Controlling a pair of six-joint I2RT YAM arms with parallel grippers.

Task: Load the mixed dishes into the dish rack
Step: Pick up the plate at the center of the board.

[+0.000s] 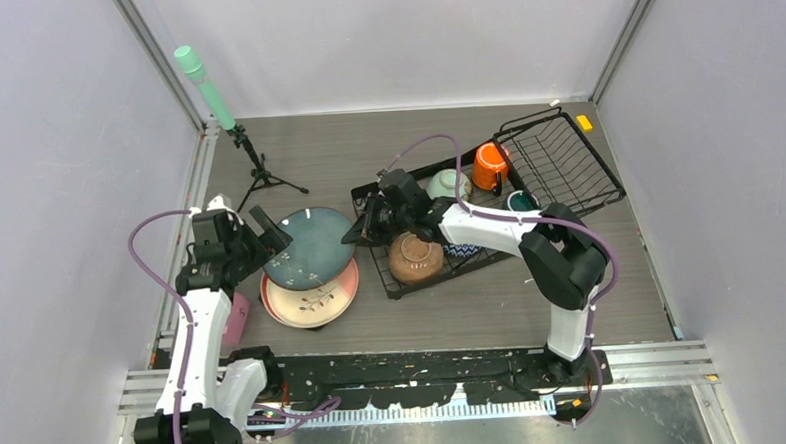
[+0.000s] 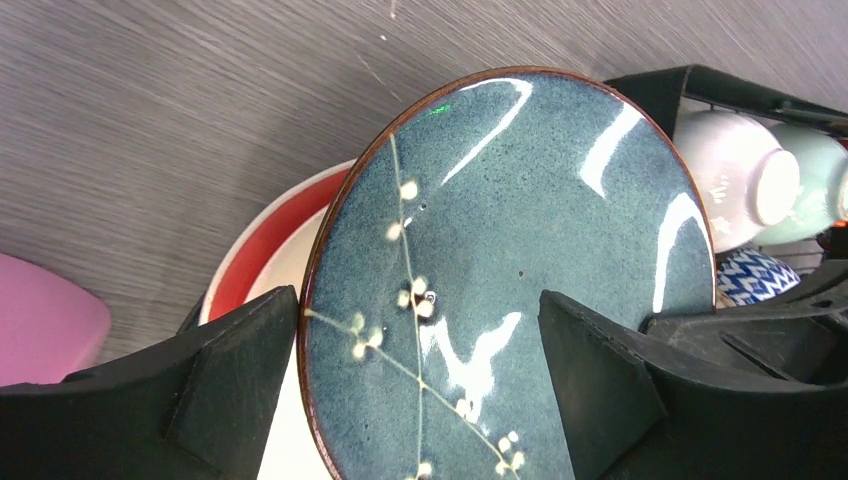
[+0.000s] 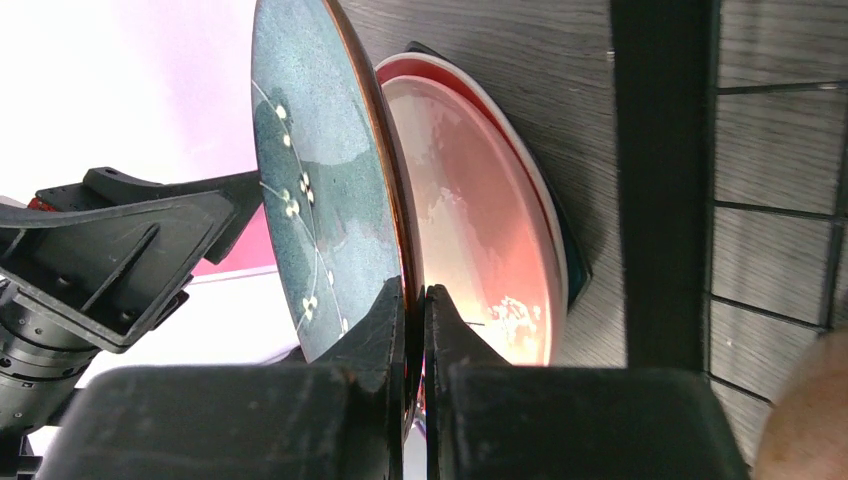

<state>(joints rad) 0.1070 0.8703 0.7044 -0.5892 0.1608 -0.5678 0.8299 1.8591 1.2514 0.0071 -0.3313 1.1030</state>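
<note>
Dark teal plate [image 1: 315, 250] tilted up over pink plate [image 1: 317, 303] on table [image 1: 316, 155], just left of dish rack [image 1: 567, 164], not in it yet. Tilt, I think, lets finger get under rim. My right hand [image 3: 415, 310] squeezed nearly shut on plate rim, one finger each side. My left hand [image 2: 418, 300] wide open, plate between fingers; can't tell if touching.
</note>
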